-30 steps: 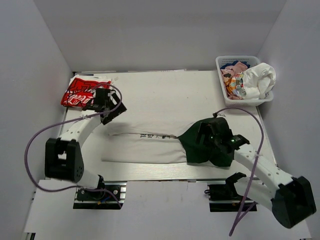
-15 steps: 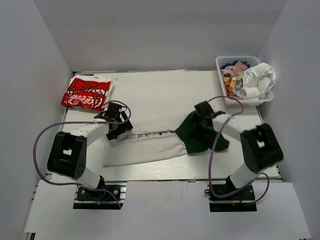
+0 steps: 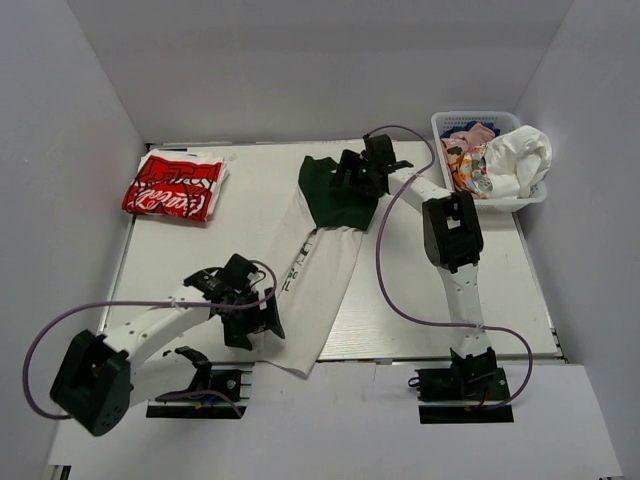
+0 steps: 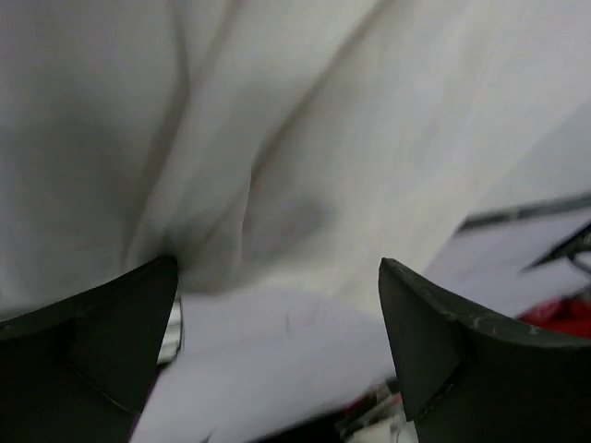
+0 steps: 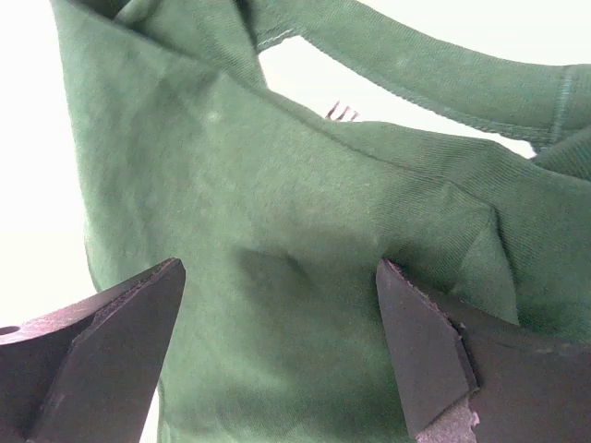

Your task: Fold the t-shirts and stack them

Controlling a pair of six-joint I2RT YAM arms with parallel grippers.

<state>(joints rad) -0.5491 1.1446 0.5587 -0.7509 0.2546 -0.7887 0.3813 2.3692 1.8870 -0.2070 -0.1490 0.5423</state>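
The white t-shirt (image 3: 318,280) lies as a long diagonal strip from upper centre to lower middle. Its bottom corner spills over the near edge of the table (image 3: 460,300), and bare tabletop lies on both sides. The left gripper (image 4: 277,277) has its jaws wide apart over creased white cloth. The right gripper (image 5: 277,277), its jaws also spread, is over the finely knit dark green part of the same t-shirt (image 5: 305,212) at the strip's top end. A folded red-and-white t-shirt (image 3: 175,185) sits at upper left.

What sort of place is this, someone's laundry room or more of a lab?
Most likely a robotics lab test cell, not a home: plain white walls box in the table, and a left arm and right arm are bolted at its near edge.
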